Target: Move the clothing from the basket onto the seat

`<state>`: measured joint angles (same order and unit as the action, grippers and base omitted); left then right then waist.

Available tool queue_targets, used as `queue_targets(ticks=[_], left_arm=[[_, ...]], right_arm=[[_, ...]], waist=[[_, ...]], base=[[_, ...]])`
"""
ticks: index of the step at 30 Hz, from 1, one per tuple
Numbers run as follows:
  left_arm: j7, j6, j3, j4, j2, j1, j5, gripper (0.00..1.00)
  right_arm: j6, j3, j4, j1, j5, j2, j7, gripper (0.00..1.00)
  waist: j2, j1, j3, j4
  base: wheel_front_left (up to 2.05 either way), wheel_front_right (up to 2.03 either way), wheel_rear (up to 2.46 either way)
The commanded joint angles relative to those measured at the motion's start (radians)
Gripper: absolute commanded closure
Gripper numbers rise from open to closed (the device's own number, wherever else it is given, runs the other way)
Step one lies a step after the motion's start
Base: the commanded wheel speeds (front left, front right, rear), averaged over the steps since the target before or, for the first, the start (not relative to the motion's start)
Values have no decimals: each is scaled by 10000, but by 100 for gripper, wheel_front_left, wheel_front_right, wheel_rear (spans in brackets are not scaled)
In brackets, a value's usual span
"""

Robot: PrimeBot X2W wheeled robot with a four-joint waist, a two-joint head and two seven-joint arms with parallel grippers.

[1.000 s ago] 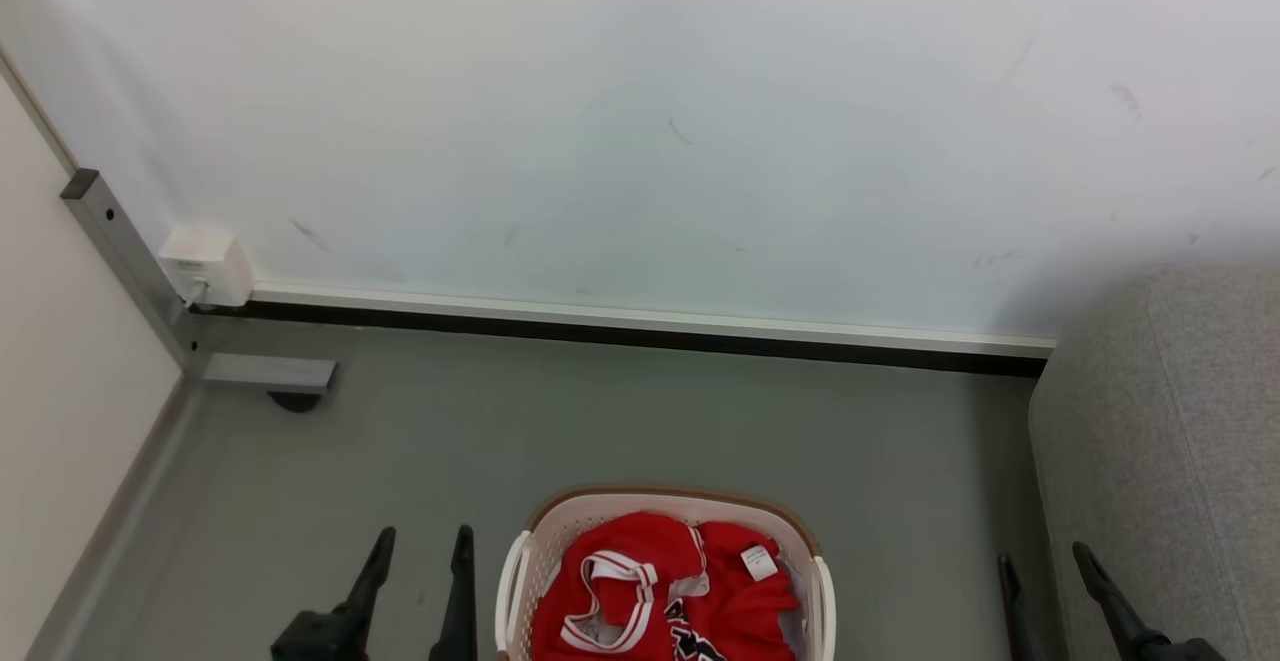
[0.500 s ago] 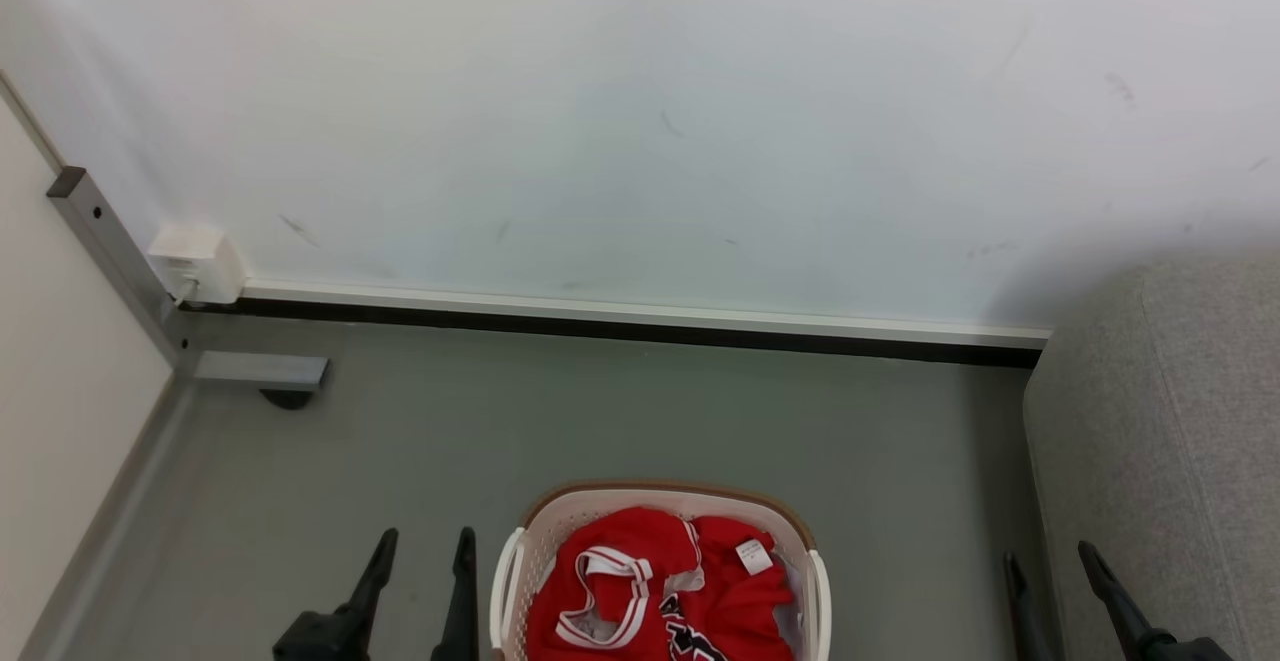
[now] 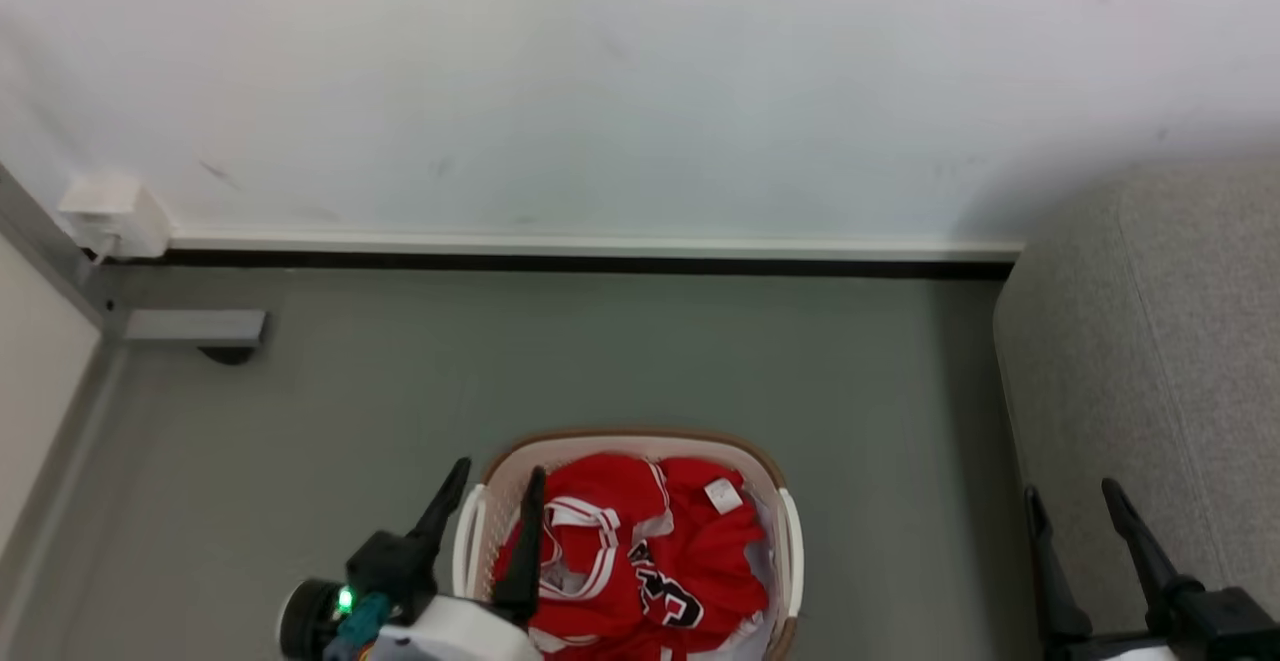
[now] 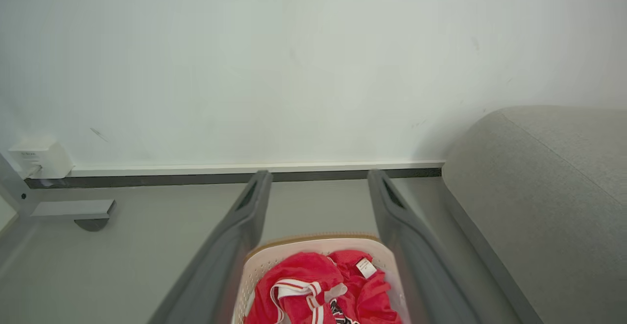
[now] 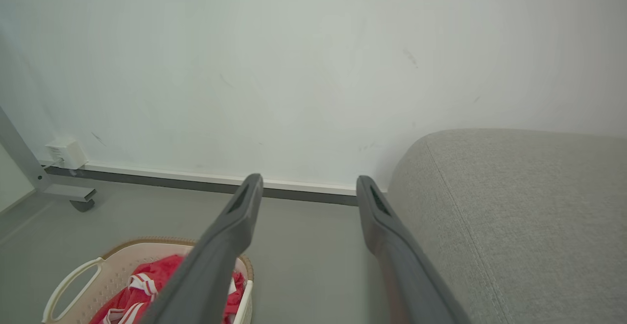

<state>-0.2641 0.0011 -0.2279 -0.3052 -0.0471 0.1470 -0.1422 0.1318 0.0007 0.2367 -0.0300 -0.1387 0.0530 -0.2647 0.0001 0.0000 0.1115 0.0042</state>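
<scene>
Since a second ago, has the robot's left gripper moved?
Yes: the left gripper has shifted right, from beside the basket to over its left rim.

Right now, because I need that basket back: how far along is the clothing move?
Done: nothing; the visible seat is bare and the clothing lies in the basket. In hand: open left gripper hovers at the basket's left rim; right gripper open, empty. Left: every piece.
</scene>
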Motion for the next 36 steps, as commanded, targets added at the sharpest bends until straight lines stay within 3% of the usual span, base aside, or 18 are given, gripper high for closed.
queue_targets(ticks=[1, 10, 24, 36], left_arm=[[-7, -69, -169, -416, -61, 490, 150, 0], [46, -148, -1107, -3073, -61, 2823, 498, 0], [1263, 298, -2003, -7436, -144, 6303, 546, 0], [2203, 446, -1942, -9087, -620, 8134, 368, 0]], right_arm=[[-21, 10, -118, -277, 42, 29, 3, 0], [-21, -3, -652, -1282, -98, 27, 5, 0], [-21, 382, -1238, -2751, -496, -24, 5, 0], [-21, 721, -1478, -3390, -1298, -23, 5, 0]], waist=[[-1, 0, 548, -349], [-1, 0, 2431, -942], [-1, 0, 4700, -1986], [-1, 0, 5914, -2616]], base=[[0, 0, 0], [0, 0, 0], [0, 0, 0], [0, 0, 0]])
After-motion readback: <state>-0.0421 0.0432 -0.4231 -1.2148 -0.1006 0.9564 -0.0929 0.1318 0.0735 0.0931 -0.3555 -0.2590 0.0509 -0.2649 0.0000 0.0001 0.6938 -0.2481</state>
